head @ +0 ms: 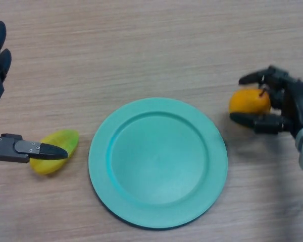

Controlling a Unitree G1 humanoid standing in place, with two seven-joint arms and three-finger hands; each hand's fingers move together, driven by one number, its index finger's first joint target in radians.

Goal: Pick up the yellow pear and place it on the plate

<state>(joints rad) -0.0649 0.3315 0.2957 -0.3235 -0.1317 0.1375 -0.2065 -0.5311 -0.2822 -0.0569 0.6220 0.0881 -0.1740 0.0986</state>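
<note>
Writing or brand marks cannot be made out on anything in the head view. On the right side, the right hand (288, 108) has its fingers and thumb curled round an orange-yellow, rounded pear (249, 101) with a small dark stem on top; upper fingers arch over the far side of the fruit and the thumb lies along its near side, so the fruit is gripped between them, just right of the plate (158, 162) and apart from its rim. That plate is round, smooth and teal-green, with a shallow well and a broad raised rim, and it sits in the middle of the wood-grain table (151, 45) with nothing on it. On the left, the left hand (20, 147) is spread wide: its thumb tip overlaps a yellow-green, oval fruit (55, 151) that lies on the table just left of the plate, while its straight fingers show well apart at the far left edge.
</note>
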